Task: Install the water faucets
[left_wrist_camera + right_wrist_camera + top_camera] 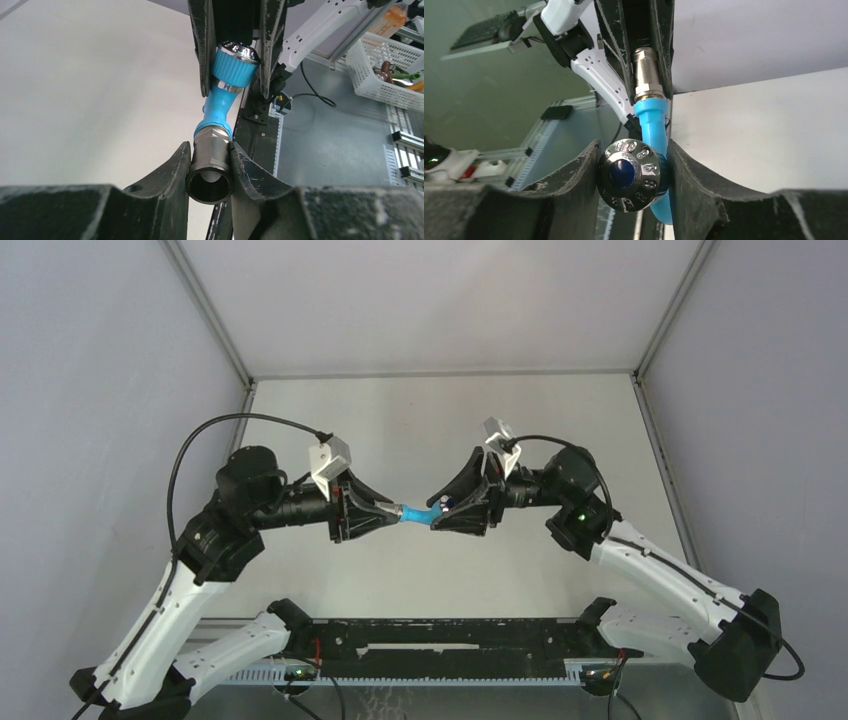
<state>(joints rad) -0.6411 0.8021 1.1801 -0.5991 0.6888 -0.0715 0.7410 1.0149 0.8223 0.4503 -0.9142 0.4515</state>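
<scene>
Status: bright-blue bent plastic tap [415, 514] is in mid-air between the two arms, above the pale table [440, 420], touching nothing but the fingers. Left gripper [210, 161] is clamped across the grey cylindrical metal fitting [211, 150] at the tap's metal end, open bore facing its wrist camera. Right gripper [631, 167] straddles the other end, the blue ribbed knob with a chrome cap [630, 175]. Both pads look to be touching it, so I read that as a grip, but can't tell how firm it is. Can't tell either how far the fitting is threaded on; no gap shows at the joint.

Risks as I see them:

1. The right grip is on the knob, not the body. Any twist may just spin the valve and do nothing for the thread.
2. The left pads sit on smooth round metal. Under torque the fitting could rotate or creep out of the jaws.
3. The tap is bent, so the two grip axes aren't in line. Turning the right wrist swings the body and side-loads the joint, which could cross-thread or jam it.
4. If one side lets go while the other grip is marginal, the part tips and drops to the table.

I'd confirm the right grip before applying any rotation.
</scene>
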